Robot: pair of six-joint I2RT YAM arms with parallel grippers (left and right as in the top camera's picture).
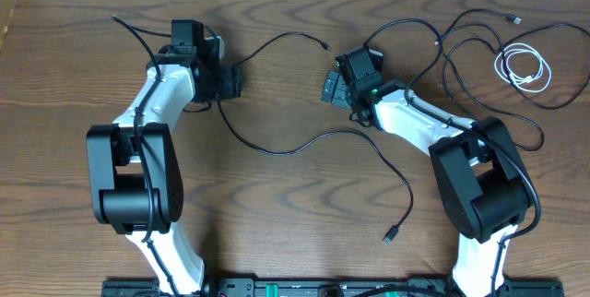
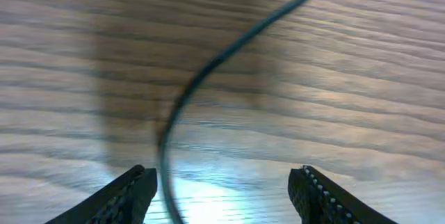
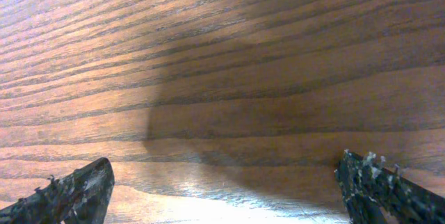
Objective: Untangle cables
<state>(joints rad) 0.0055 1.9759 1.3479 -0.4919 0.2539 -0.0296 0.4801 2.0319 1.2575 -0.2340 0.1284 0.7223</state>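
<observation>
A long black cable (image 1: 304, 142) runs from a plug at the upper middle, through my left gripper (image 1: 230, 82), and curls to a plug near the front (image 1: 390, 236). In the left wrist view this cable (image 2: 208, 71) passes between the spread jaws of the left gripper (image 2: 222, 186), close to the left finger (image 2: 132, 193), and the jaws are not closed on it. My right gripper (image 1: 330, 88) stands open over bare wood, with nothing between its jaws in the right wrist view (image 3: 222, 189). A second black cable (image 1: 461, 34) loops at the far right around a coiled white cable (image 1: 524, 66).
The table is dark brown wood (image 1: 295, 205). Both arm bases stand at the front edge, left (image 1: 138, 186) and right (image 1: 479, 186). The right arm's own thick black cable (image 1: 521, 182) hangs beside its base.
</observation>
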